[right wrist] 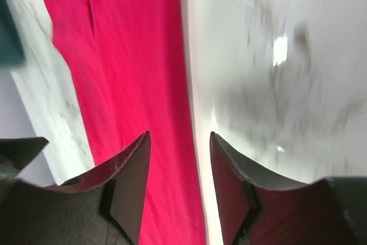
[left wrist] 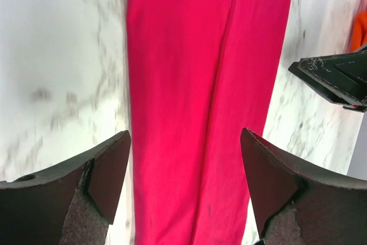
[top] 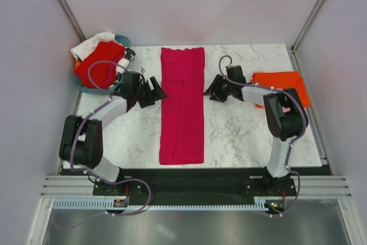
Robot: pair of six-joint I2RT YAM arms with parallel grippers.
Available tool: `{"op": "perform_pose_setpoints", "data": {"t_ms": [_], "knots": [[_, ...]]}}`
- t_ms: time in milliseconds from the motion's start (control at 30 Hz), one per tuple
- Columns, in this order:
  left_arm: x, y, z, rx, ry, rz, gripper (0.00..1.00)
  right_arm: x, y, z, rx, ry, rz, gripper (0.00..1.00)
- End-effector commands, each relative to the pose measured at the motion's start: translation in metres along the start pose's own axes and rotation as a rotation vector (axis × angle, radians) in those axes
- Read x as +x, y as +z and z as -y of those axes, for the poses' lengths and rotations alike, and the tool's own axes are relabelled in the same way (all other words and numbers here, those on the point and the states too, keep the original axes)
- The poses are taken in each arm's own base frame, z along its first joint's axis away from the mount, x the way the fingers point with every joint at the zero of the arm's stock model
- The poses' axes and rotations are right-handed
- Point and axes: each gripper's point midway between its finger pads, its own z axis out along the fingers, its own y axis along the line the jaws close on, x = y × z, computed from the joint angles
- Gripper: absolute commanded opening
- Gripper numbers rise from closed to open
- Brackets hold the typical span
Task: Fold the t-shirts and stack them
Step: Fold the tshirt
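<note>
A magenta-pink t-shirt [top: 182, 104] lies folded into a long narrow strip down the middle of the marble table [top: 241, 136]. My left gripper [top: 159, 91] hovers at its left edge, open and holding nothing; in the left wrist view the pink t-shirt [left wrist: 200, 84] fills the wide gap of the left gripper [left wrist: 184, 136]. On the strip's right side my right gripper [top: 210, 93] is open too, and the right wrist view has the shirt's edge [right wrist: 132, 84] between the tips of the right gripper [right wrist: 179, 136]. An orange t-shirt [top: 282, 84] lies folded at the right. Red and white t-shirts [top: 102, 64] fill the basket.
The teal basket [top: 86, 88] stands at the table's back left corner, close behind my left arm. Grey walls enclose the table on three sides. The right gripper's dark tip [left wrist: 335, 78] shows in the left wrist view.
</note>
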Motion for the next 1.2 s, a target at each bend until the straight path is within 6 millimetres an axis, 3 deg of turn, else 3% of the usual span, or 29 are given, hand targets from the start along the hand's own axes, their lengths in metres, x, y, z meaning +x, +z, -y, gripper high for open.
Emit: {"op": "perform_pose_setpoints", "data": {"t_ms": [0,67,100,267,333,433,533,767,1167], "knots": [[0.020,-0.032,-0.001,-0.011,-0.005,0.066,0.85,0.031,-0.035,-0.006,0.067,-0.163,0.036,0.53],[0.049,-0.041,-0.015,-0.029,-0.016,0.023,0.84,0.040,-0.055,-0.005,0.133,-0.218,0.063,0.51],[0.052,-0.052,-0.011,-0.013,-0.012,0.038,0.84,0.065,-0.062,0.008,0.179,-0.238,0.007,0.51],[0.118,-0.065,-0.021,-0.016,0.000,-0.055,0.83,0.115,-0.100,0.024,0.183,-0.293,-0.040,0.52],[0.148,-0.068,-0.026,-0.023,-0.006,-0.102,0.81,0.137,-0.104,0.019,0.165,-0.316,-0.079,0.52],[0.177,-0.071,-0.028,-0.022,-0.019,-0.134,0.80,0.167,-0.108,0.016,0.156,-0.342,-0.128,0.52],[0.192,-0.075,-0.033,-0.028,-0.024,-0.149,0.78,0.191,-0.109,0.014,0.152,-0.362,-0.165,0.50],[0.202,-0.082,-0.041,-0.031,-0.049,-0.154,0.74,0.237,-0.116,0.017,0.150,-0.384,-0.243,0.52],[0.230,-0.085,-0.051,-0.030,-0.075,-0.237,0.50,0.275,-0.117,0.017,0.151,-0.412,-0.329,0.41]]}}
